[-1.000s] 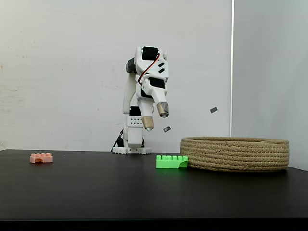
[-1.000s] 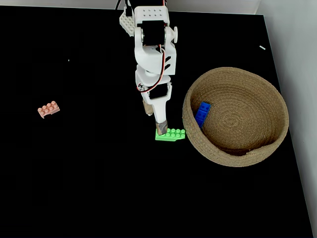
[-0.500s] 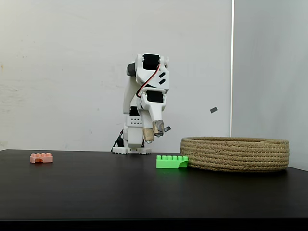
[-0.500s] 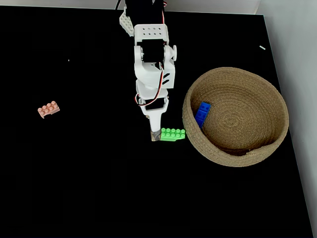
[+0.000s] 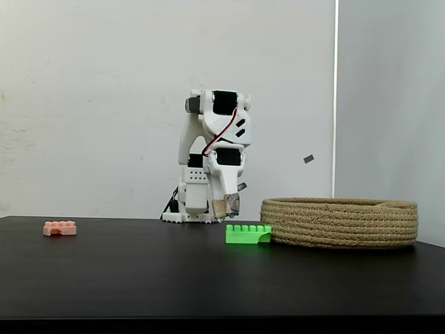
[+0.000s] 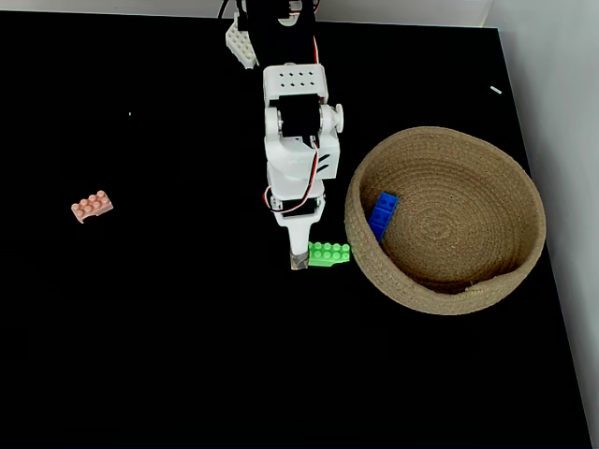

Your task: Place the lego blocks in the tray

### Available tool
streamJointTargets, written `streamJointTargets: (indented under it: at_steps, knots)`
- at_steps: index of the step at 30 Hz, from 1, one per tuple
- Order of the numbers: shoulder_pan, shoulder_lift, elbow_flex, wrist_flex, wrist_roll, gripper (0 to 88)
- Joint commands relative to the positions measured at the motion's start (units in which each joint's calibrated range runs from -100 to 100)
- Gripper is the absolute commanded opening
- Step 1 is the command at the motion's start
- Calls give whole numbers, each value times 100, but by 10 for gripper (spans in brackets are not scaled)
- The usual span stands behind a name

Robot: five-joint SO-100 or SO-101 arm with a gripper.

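Observation:
The green lego block lies on the black table against the left side of the tray, a low woven rope basket. From above, the green block touches the tray's rim, and a blue block rests inside the tray near its left wall. A salmon-pink block sits far to the left. My gripper points down just above the green block's left end. Its fingers stand well apart and hold nothing.
The arm's white base stands at the back of the table, behind the gripper. A white wall runs behind, and the table's right edge passes close beside the tray.
The gripper has come down from well above the table to just over the green block's left end and has turned at the wrist. The blocks and the tray stayed put.

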Motion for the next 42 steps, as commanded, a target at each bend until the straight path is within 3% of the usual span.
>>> streamJointTargets:
  at_steps: [1, 25, 42]
  knots:
    - [57, -147, -317, -55, -29, 276]
    - [-149, 248, -353, -180, -215, 253]
    - [-264, 540, -454, -413, -83, 230]
